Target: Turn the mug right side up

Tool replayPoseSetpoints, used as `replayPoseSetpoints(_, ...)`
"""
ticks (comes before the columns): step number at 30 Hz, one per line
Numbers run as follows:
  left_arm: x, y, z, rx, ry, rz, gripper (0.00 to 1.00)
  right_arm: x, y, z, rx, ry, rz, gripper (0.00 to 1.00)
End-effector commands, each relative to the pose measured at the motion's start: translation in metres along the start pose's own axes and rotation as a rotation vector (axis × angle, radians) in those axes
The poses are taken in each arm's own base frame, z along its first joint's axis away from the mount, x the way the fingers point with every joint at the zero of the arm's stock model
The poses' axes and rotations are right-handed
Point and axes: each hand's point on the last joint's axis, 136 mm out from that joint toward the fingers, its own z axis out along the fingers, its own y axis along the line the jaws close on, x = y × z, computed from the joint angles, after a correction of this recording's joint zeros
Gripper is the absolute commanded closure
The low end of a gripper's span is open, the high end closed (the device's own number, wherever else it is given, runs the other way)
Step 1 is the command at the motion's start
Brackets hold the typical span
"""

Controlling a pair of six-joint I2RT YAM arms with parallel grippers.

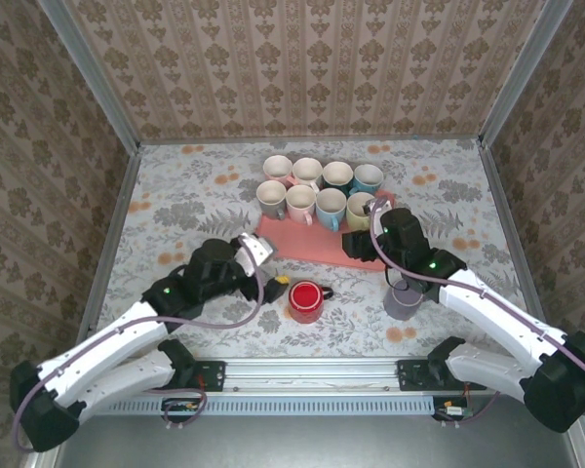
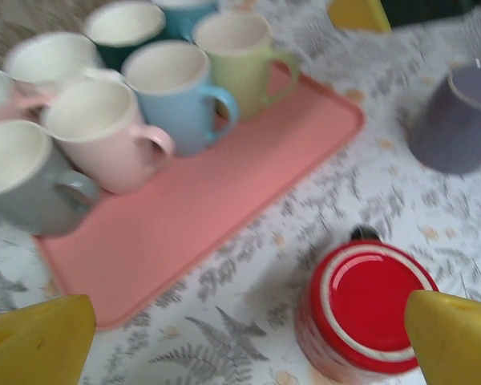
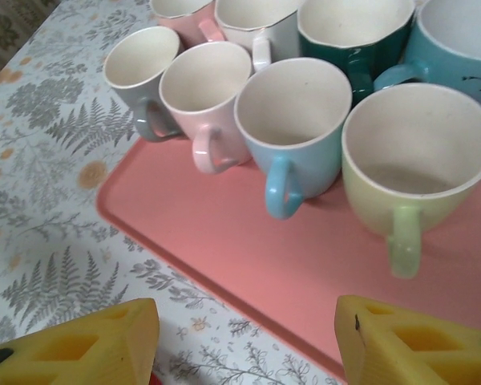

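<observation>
The table (image 1: 175,200) is lying between metal-edged walls, its bare cloth opening widest toward 9 and 3 o'clock of the pink tray (image 1: 285,244). The tray is sitting mid-table, with eight mugs (image 1: 317,190) crowding its 12 o'clock half and a bare strip running along its 6 o'clock edge. The right gripper (image 1: 372,216) is hanging over the tray's 4 o'clock corner, fingers spread and pinching nothing. The left gripper (image 1: 257,259) is hovering off the tray's 7 o'clock corner, fingers spread wide and empty. A purple-grey mug (image 1: 404,300) is standing at 3 o'clock of the red mug (image 1: 305,301), well apart. The red mug is resting upside down on open cloth at 6 o'clock of the tray, just beside the left gripper.
</observation>
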Motion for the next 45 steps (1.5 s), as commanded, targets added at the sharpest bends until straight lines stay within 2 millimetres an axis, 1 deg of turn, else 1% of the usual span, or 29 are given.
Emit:
replayPoseSetpoints(1, 0.006, -0.023, 0.008, 0.069, 0.101, 0.087, 0.00, 0.009, 0.010, -0.007, -0.062, 0.026, 0.002, 0.37)
replayPoseSetpoints(3, 0.015, -0.036, 0.017, 0.093, 0.171, 0.131, 0.00, 0.009, 0.011, -0.010, -0.072, 0.021, 0.007, 0.37)
replayPoseSetpoints(6, 0.020, -0.048, 0.025, 0.122, 0.222, 0.147, 0.00, 0.012, 0.012, -0.012, -0.083, 0.016, 0.009, 0.35)
replayPoseSetpoints(12, 0.026, -0.062, 0.038, 0.157, 0.275, 0.179, 0.00, 0.018, 0.009, -0.014, -0.077, 0.013, 0.004, 0.34)
replayPoseSetpoints(18, 0.043, -0.068, 0.058, 0.177, 0.363, 0.210, 0.00, 0.020, 0.007, -0.019, -0.078, -0.002, 0.004, 0.32)
replayPoseSetpoints(24, 0.056, -0.059, 0.075, 0.139, 0.407, 0.217, 0.00, 0.021, 0.007, -0.023, -0.083, -0.016, 0.000, 0.32)
replayPoseSetpoints(26, 0.061, -0.059, 0.079, 0.151, 0.420, 0.204, 0.00, 0.023, 0.007, -0.022, -0.083, -0.013, 0.000, 0.32)
replayPoseSetpoints(32, 0.076, -0.069, 0.088, 0.214, 0.464, 0.182, 0.00, 0.026, 0.007, -0.020, -0.089, -0.004, 0.003, 0.31)
replayPoseSetpoints(37, 0.077, -0.072, 0.097, 0.235, 0.484, 0.161, 0.01, 0.027, 0.009, -0.016, -0.100, 0.004, 0.010, 0.32)
replayPoseSetpoints(39, 0.079, -0.075, 0.101, 0.256, 0.502, 0.155, 0.05, 0.027, 0.010, -0.015, -0.104, 0.003, 0.016, 0.32)
replayPoseSetpoints(41, 0.081, -0.076, 0.104, 0.262, 0.518, 0.157, 0.12, 0.028, 0.010, -0.016, -0.106, 0.003, 0.017, 0.32)
replayPoseSetpoints(43, 0.082, -0.075, 0.105, 0.255, 0.525, 0.166, 0.25, 0.027, 0.010, -0.018, -0.107, -0.003, 0.015, 0.32)
replayPoseSetpoints(45, 0.079, -0.070, 0.103, 0.227, 0.521, 0.180, 0.39, 0.026, 0.010, -0.021, -0.103, -0.009, 0.015, 0.33)
